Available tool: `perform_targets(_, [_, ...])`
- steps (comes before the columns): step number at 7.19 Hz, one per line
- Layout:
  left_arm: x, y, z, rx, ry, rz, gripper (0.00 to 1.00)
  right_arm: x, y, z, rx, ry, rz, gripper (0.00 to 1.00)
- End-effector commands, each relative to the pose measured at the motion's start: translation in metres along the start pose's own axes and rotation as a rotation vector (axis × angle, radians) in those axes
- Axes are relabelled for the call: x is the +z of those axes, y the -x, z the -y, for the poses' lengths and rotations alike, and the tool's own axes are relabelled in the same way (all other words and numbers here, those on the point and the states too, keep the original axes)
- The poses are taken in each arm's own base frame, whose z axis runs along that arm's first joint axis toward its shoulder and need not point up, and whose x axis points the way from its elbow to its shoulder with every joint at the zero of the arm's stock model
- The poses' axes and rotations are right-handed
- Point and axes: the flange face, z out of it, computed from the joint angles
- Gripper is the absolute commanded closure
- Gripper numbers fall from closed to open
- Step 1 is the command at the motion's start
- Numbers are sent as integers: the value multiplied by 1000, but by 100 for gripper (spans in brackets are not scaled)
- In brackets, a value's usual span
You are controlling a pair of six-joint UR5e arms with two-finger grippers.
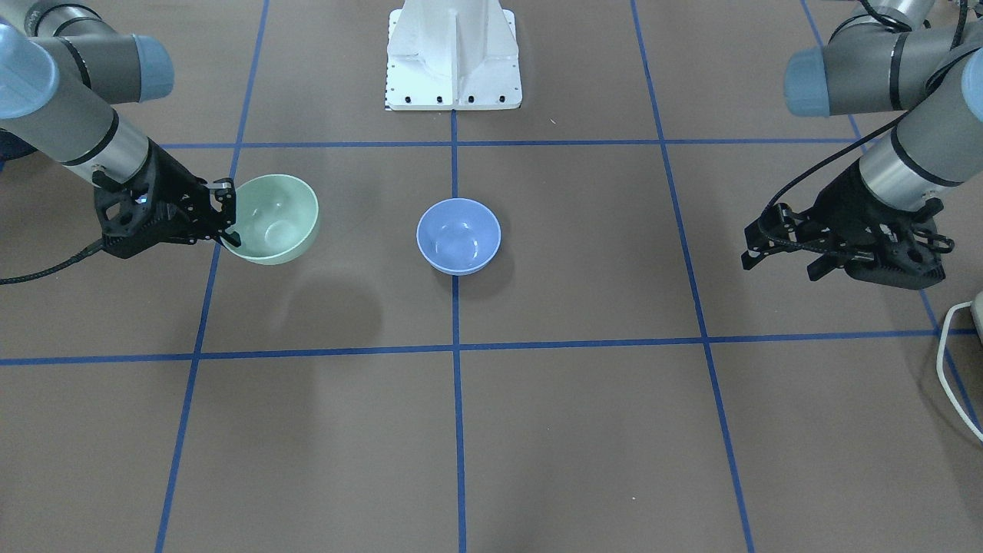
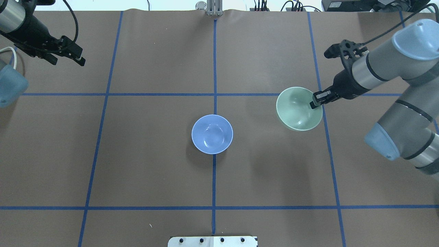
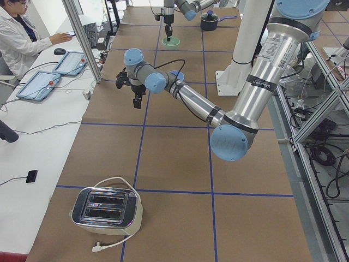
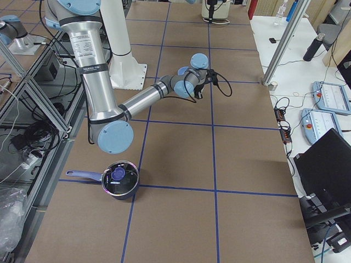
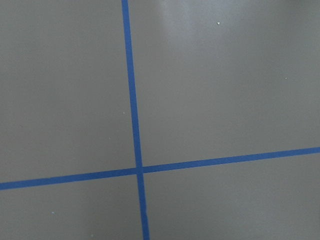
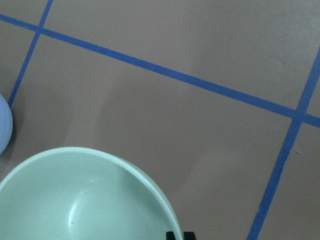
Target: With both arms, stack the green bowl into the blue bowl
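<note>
The pale green bowl (image 1: 273, 219) (image 2: 299, 108) hangs tilted above the table, its shadow on the mat below it. My right gripper (image 1: 228, 223) (image 2: 315, 103) is shut on its rim on the side away from the table's middle. The right wrist view shows the green bowl (image 6: 85, 200) from above, with the fingertips (image 6: 180, 235) at its rim. The blue bowl (image 1: 458, 236) (image 2: 212, 133) stands upright on the centre tape line, apart from the green one; its edge shows in the right wrist view (image 6: 4, 125). My left gripper (image 1: 779, 265) (image 2: 68, 61) is open and empty, far off near the table's end.
The white pedestal base (image 1: 453, 57) (image 2: 212, 241) stands at the robot's side of the table. A toaster (image 3: 106, 210) with a white cable (image 1: 956, 361) sits at the left end, a lidded pot (image 4: 119, 181) at the right end. Blue tape lines cross the brown mat.
</note>
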Motion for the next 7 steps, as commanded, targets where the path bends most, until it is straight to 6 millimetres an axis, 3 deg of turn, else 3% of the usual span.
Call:
perform_targets(1, [-2, 8, -1, 22, -3, 0, 1, -1, 62, 25, 59, 1, 8, 85])
perform_targets(2, [2, 16, -5, 11, 5, 8, 1, 7, 92, 25, 75, -5, 21, 85])
perform_targets(4, [-9, 68, -14, 22, -6, 35, 2, 33, 157, 18, 102, -35, 20, 85])
perform_targets(5, [-13, 106, -19, 71, 1, 57, 2, 45, 172, 15, 115, -37, 12, 85])
perform_targets(7, [-12, 143, -16, 115, 13, 79, 2, 70, 197, 10, 125, -57, -16, 85])
